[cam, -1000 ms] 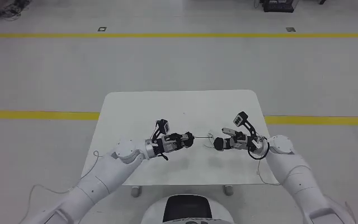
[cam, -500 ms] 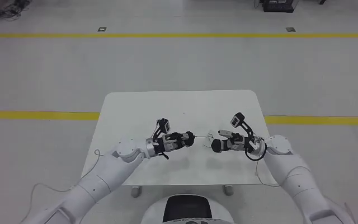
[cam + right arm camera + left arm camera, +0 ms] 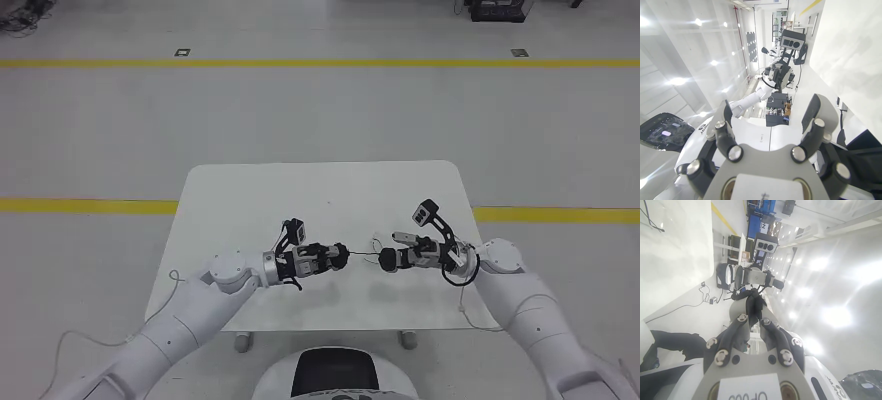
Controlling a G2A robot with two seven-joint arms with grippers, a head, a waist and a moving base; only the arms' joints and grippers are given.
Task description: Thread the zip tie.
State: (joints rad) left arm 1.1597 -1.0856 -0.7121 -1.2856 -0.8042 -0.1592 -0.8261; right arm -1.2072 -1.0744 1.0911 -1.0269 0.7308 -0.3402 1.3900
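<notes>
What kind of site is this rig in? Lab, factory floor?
Probably a robotics lab or test hall in an industrial building: yellow floor lines running past a white table, blue equipment racks in the background, rows of high ceiling lights.

Above the desk (image 3: pixel 250 195), over its near half, the left pincer (image 3: pixel 341 258) sits left of the desk's middle and the right pincer (image 3: pixel 385 261) just right of it, tips facing. The zip tie (image 3: pixel 362 251) stretches between them over the desk's middle, one end in the left pincer.
</notes>
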